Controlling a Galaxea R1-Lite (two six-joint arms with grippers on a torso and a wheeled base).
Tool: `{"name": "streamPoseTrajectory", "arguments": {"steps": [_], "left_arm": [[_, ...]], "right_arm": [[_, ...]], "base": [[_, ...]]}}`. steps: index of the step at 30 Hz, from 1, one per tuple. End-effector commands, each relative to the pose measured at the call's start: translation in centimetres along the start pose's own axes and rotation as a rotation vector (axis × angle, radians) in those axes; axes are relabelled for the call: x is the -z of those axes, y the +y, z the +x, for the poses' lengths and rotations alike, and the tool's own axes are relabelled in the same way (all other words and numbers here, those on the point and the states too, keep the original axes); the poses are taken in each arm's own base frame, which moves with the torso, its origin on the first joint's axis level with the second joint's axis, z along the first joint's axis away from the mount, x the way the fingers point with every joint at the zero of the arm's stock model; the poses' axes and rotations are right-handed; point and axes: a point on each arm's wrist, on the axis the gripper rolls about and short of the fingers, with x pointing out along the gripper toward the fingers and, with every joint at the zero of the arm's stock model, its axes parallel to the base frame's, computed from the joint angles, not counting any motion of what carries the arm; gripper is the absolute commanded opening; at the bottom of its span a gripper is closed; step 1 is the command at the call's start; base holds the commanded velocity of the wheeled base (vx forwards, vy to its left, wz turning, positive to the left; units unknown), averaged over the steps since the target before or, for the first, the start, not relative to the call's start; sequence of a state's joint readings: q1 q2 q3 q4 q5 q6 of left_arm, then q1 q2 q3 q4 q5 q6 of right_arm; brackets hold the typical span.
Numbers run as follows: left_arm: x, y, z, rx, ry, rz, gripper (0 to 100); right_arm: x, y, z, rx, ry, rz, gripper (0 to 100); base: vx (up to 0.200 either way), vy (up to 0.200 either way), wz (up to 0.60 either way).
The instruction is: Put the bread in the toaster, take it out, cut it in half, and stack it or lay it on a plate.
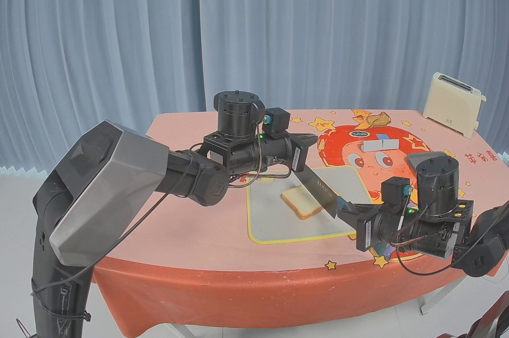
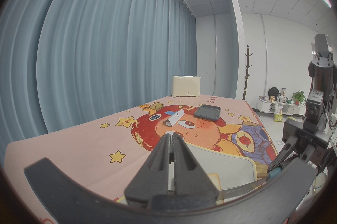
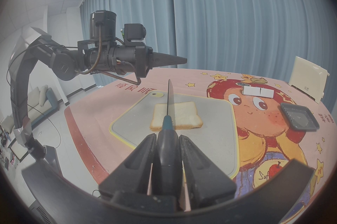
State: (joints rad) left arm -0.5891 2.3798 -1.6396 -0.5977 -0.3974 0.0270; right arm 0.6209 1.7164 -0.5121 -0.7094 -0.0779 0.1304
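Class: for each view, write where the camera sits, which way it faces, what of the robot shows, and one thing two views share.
Head view: on the robot's head, facing forward and down at the table; the left hand and right hand show.
Left wrist view: behind the shut left hand, facing the toaster.
Right wrist view: behind the right hand, facing along the knife over the bread.
Shared: both wrist views show the toaster.

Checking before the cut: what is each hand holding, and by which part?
The right hand grips the silver-bladed knife by its dark, teal-tipped handle, blade over the square bread slice. The left hand is shut, holding nothing.
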Motion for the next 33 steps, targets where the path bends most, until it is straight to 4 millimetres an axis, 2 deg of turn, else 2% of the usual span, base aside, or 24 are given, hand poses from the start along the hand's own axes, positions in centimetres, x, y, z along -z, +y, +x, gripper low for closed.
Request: {"name": "streamPoseTrajectory", "arguments": {"steps": [1,11,21,26,33], "left_arm": [[0.8,0.1,0.4,0.000,0.014,-0.005,0],[1.9,0.4,0.8,-0.001,0.030,-0.015,0],[2.0,0.5,0.9,-0.003,0.028,-0.016,0],[3.0,0.6,1.3,-0.004,0.041,-0.022,0],[3.0,0.7,1.3,-0.002,0.041,-0.022,0]], "right_arm": [[0.0,0.0,0.0,-0.002,-0.001,0.000,0],[0.1,0.0,0.1,0.001,0.007,-0.001,0],[0.2,0.0,0.2,0.000,0.008,-0.001,0],[0.0,0.0,0.2,0.000,0.001,0.004,0],[-0.3,0.0,0.1,-0.002,-0.013,0.008,0]], "base": [[0.000,0.000,0.00],[0.000,0.000,0.00],[0.000,0.000,0.00],[0.000,0.000,0.00],[0.000,0.000,0.00]]}}
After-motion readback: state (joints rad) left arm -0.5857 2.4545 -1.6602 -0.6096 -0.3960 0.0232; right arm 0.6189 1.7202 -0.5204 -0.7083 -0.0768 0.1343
